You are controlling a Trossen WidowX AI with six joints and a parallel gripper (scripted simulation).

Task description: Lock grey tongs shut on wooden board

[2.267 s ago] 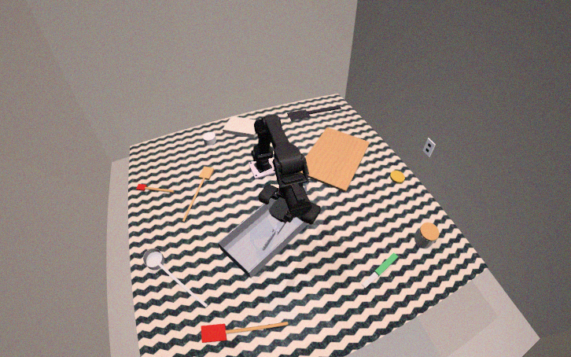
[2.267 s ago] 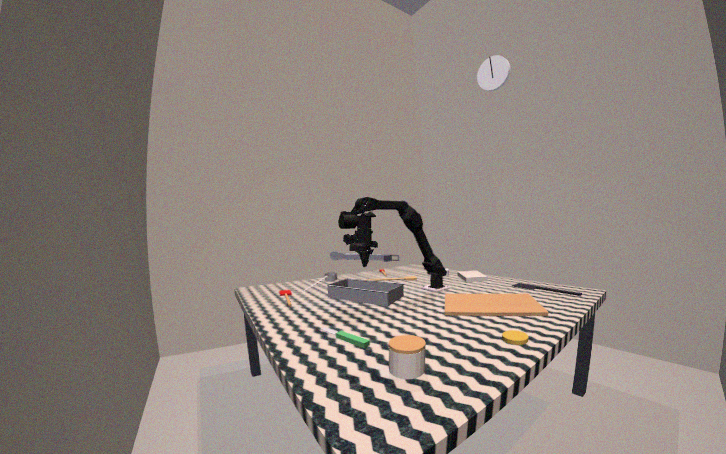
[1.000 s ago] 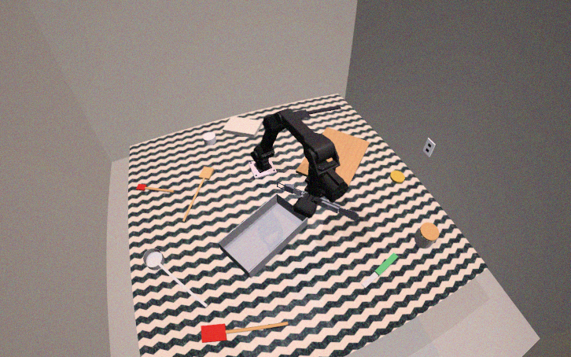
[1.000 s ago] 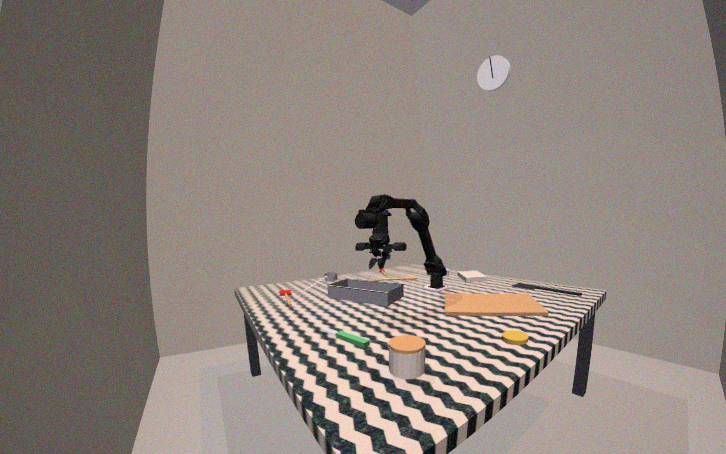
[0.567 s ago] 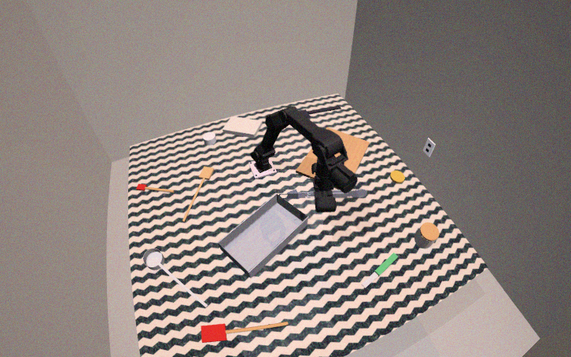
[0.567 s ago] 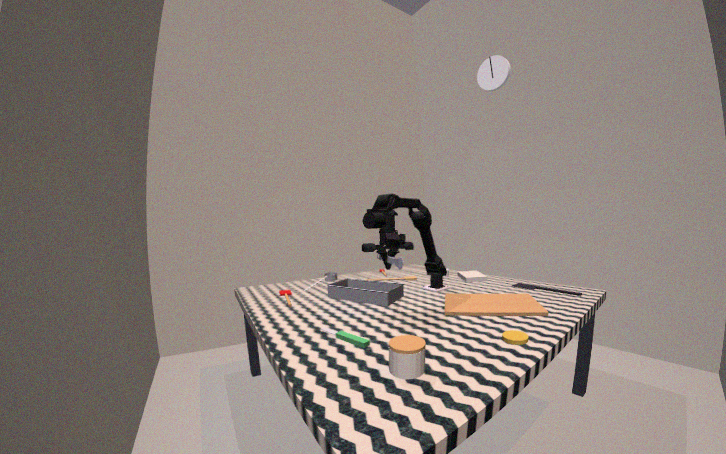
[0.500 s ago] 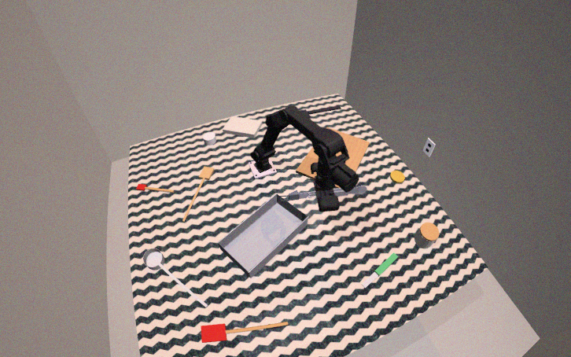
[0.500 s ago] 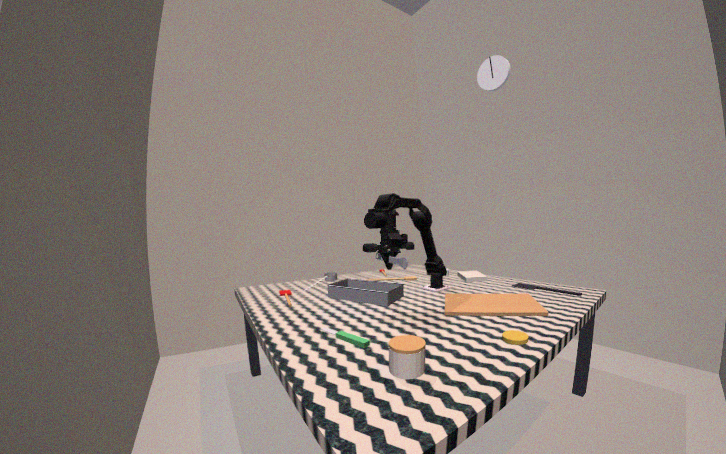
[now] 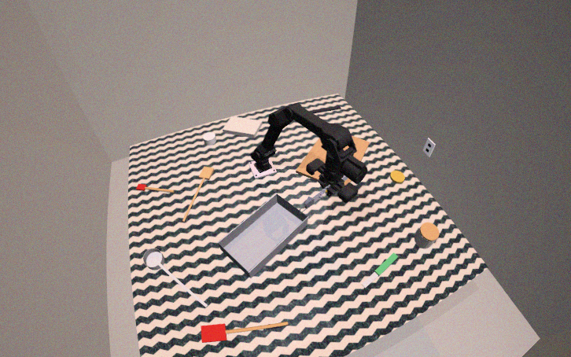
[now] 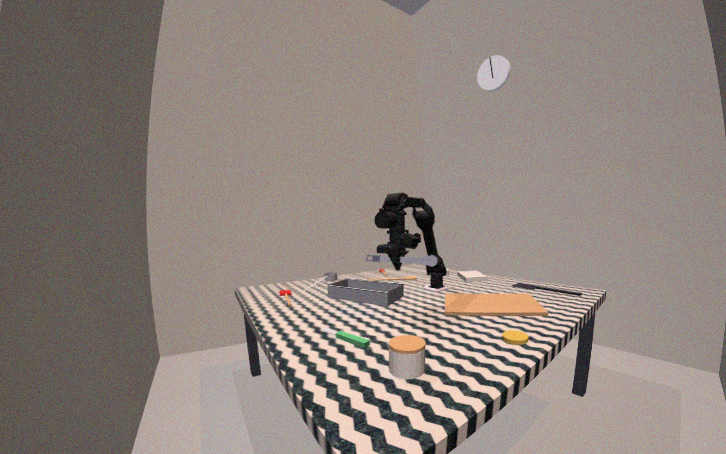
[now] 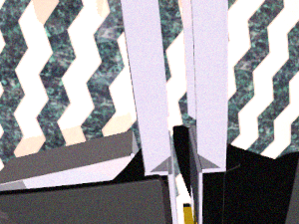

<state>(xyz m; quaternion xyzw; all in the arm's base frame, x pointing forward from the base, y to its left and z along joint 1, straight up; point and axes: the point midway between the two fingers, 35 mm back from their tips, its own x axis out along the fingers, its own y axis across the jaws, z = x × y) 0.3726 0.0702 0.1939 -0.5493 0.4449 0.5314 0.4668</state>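
The grey tongs (image 9: 309, 201) (image 10: 373, 258) (image 11: 211, 89) hang roughly level in the air, above the table. Their two arms run nearly parallel with a narrow gap in the wrist view. A rounded end shows at the right in the exterior view, a squared end at the left. My gripper (image 9: 331, 189) (image 10: 397, 266) is shut on the tongs, fingers pointing down. It hides their middle. Whether the lock is engaged cannot be seen. The wooden board (image 9: 311, 158) (image 10: 495, 304) lies behind the gripper in the top view, partly hidden by the arm. The roasting tin (image 9: 248, 248) (image 10: 358, 293) holds nothing visible.
A lidded jar (image 9: 429, 233) (image 10: 406, 357), a yellow disc (image 9: 397, 176) (image 10: 515, 337) and a green-handled tool (image 9: 386, 264) (image 10: 352, 338) lie on the jar side. A ladle (image 9: 181, 286), spatulas and a white block (image 9: 242, 126) (image 10: 471, 275) lie elsewhere.
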